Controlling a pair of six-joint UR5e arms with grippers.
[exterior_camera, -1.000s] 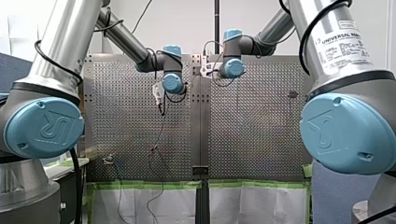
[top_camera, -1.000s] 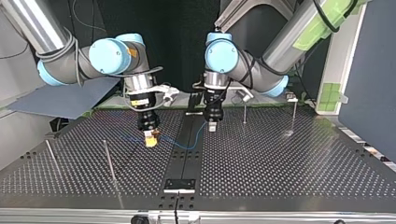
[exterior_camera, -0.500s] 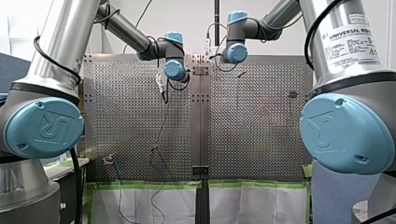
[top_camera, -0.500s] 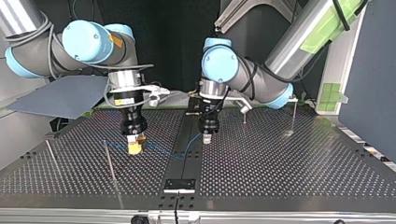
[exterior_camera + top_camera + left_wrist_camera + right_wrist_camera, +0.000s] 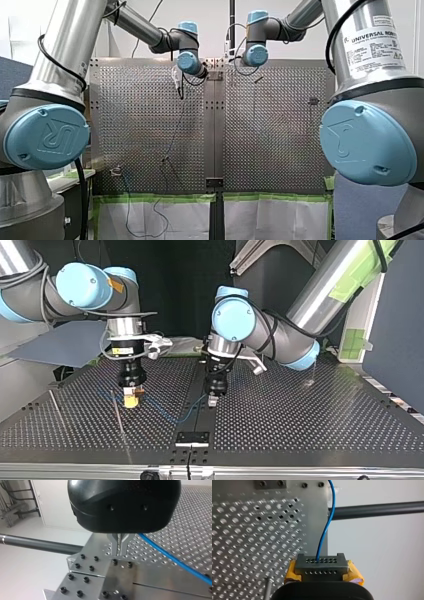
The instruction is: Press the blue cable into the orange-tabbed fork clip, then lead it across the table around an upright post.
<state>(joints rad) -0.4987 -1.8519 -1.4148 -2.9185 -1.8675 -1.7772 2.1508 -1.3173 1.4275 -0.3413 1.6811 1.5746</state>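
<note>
**Yellow-padded right gripper point(image 5: 131, 401) clamped on dark holed block with thin blue cable point(image 5: 325, 530) beside slim upright metal post point(image 5: 117, 412)**

At the top view's left, the post is seen just beside the right gripper. In the right wrist view the blue cable rises from between the yellow pads. Toward the middle, the cable sags onto the table and climbs to the black left gripper point(image 5: 213, 400). Its metal fingers point(image 5: 115, 546) are drawn nearly together. The cable passes just beside them, and whether it is pinched cannot be told. The orange-tabbed fork clip cannot be picked out with certainty.

The leading-round step is judged to be in hand. The cable is best carried low, past the side of the post away from the left gripper. Slack should be allowed so that nothing is tugged, and the pads held off the post.

The dark perforated metal table point(image 5: 300, 425) is split by a plain central strip point(image 5: 196, 390). A black backdrop point(image 5: 185, 290) is seen behind, and a white panel with green tape point(image 5: 356, 337) at the right.
</note>
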